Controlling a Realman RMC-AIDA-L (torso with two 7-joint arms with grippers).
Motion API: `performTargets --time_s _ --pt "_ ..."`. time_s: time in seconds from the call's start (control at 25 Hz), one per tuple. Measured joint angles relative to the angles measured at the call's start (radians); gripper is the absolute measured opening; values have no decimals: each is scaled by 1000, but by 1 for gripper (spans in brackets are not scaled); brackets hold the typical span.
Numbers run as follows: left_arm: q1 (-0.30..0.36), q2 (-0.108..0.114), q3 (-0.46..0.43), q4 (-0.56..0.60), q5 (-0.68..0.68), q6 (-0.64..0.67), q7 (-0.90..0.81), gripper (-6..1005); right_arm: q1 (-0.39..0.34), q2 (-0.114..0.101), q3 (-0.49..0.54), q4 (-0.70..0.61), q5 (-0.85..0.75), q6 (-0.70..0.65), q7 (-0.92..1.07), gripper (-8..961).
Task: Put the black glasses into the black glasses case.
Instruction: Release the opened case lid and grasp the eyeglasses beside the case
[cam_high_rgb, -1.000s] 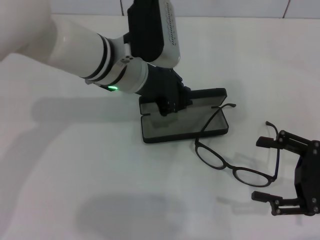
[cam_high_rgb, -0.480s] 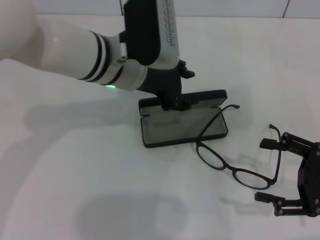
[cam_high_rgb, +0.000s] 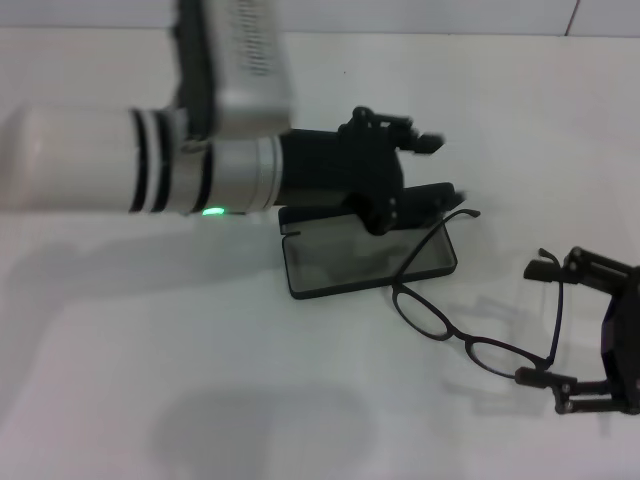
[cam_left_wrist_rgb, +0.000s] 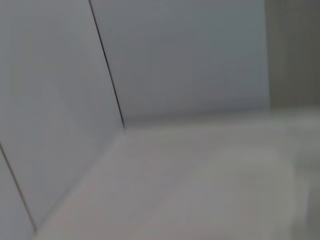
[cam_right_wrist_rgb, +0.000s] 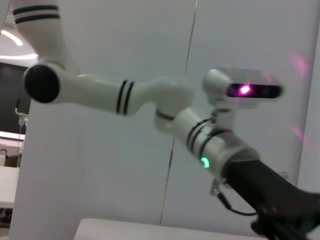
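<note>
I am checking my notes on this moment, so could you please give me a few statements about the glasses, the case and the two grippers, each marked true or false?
1. The glasses case lies open. True.
2. The glasses lie fully inside the case. False: the lenses rest on the table, only one temple arm reaches over the case.
3. The right gripper is open beside the glasses. True.
4. The left gripper grips the glasses. False: it is over the case's lid.
</note>
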Motion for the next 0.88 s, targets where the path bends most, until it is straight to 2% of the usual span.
performTargets --time_s 0.04,0.08,0.2,0.4,0.48,0.56,0.72,0.88 --pt "20 0 -1 -17 -79 1 50 576 7 -3 3 -2 2 -2 16 870" --pt "48 0 -3 -64 -215 9 122 576 15 -6 10 -11 2 -2 50 870" --pt "74 0 -8 -207 -448 37 263 576 29 -13 21 -55 -5 8 162 870" --pt "56 3 -22 -555 -831 159 548 576 44 -25 24 -225 -94 32 404 869" --pt "55 4 -35 -633 -901 224 613 575 45 -19 25 -333 -162 52 522 869" --pt "56 3 -46 -677 -928 265 657 575 47 -3 25 -456 -247 76 652 869" --pt "67 -2 -49 -712 -942 289 718 575 66 40 21 -693 -451 84 886 868" --pt "55 -3 -50 -744 -945 295 732 575 111 53 -22 -791 -588 89 1057 847"
